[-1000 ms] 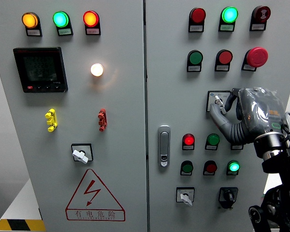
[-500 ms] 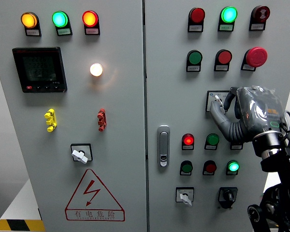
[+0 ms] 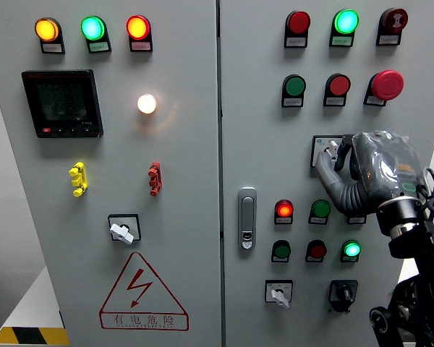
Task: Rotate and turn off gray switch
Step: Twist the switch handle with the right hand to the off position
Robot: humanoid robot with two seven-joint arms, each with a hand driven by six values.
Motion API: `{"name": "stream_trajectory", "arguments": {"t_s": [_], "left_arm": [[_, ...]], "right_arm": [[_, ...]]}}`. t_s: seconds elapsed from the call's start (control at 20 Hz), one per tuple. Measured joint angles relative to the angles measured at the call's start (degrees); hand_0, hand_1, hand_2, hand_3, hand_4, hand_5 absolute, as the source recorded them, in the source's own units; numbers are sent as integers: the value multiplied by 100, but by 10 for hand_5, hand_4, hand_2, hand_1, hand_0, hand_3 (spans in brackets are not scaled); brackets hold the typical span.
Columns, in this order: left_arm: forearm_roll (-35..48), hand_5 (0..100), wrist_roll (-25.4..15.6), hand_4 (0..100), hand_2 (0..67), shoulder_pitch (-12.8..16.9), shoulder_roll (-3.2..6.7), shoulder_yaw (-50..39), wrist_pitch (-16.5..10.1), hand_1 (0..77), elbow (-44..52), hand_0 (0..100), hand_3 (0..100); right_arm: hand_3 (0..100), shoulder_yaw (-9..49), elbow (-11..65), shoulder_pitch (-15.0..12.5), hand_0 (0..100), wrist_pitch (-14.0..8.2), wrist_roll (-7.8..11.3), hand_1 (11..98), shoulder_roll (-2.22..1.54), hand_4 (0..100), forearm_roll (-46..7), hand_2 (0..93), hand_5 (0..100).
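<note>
The gray switch (image 3: pixel 333 147) sits on a black square plate on the cabinet's right door, under the row with the red mushroom button (image 3: pixel 385 84). Its small knob now stands almost upright. My right hand (image 3: pixel 330 156), dark and wrapped in clear plastic, comes in from the lower right. Its thumb and forefinger pinch the knob, and the palm hides the plate's right half. The left arm does not show.
Below the hand are lit red (image 3: pixel 283 210) and green (image 3: pixel 351 249) lamps, another gray selector (image 3: pixel 278 295) and a black one (image 3: pixel 341 293). The door handle (image 3: pixel 247 217) is to the left. The left door carries a meter, lamps and a further gray selector (image 3: pixel 121 231).
The knob has turned clockwise, from leaning up-left to nearly upright, with my right fingers turning along with it. The view shifted slightly.
</note>
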Motion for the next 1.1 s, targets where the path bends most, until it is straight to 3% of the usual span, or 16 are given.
{"name": "stream_trajectory", "arguments": {"t_s": [0.3, 0.5, 0.6, 0.75, 0.8, 1.1], "left_arm": [[0, 108, 0, 81, 132, 0, 5, 0, 0, 0, 0, 881, 187], [0, 108, 0, 81, 132, 0, 6, 0, 0, 0, 0, 881, 187], [0, 108, 0, 81, 132, 0, 8, 0, 0, 0, 0, 881, 187], [0, 108, 0, 81, 132, 0, 7, 0, 0, 0, 0, 882, 187], [0, 108, 0, 81, 132, 0, 7, 0, 0, 0, 0, 882, 187], [0, 108, 0, 81, 132, 0, 5, 0, 0, 0, 0, 882, 187]], "right_arm": [[1000, -8, 31, 0, 740, -44, 13, 254, 14, 1000, 0, 678, 1000], [1000, -2, 35, 0, 675, -48, 19, 238, 19, 1000, 0, 663, 1000], [1000, -2, 35, 0, 609, -49, 19, 239, 20, 1000, 0, 660, 1000], [1000, -2, 35, -7, 329, -51, 19, 254, 19, 1000, -6, 629, 1000], [1000, -2, 35, -7, 21, -51, 19, 266, 19, 1000, -7, 629, 1000], [1000, -9, 19, -8, 0, -50, 19, 323, 14, 1000, -16, 610, 1000]]}}
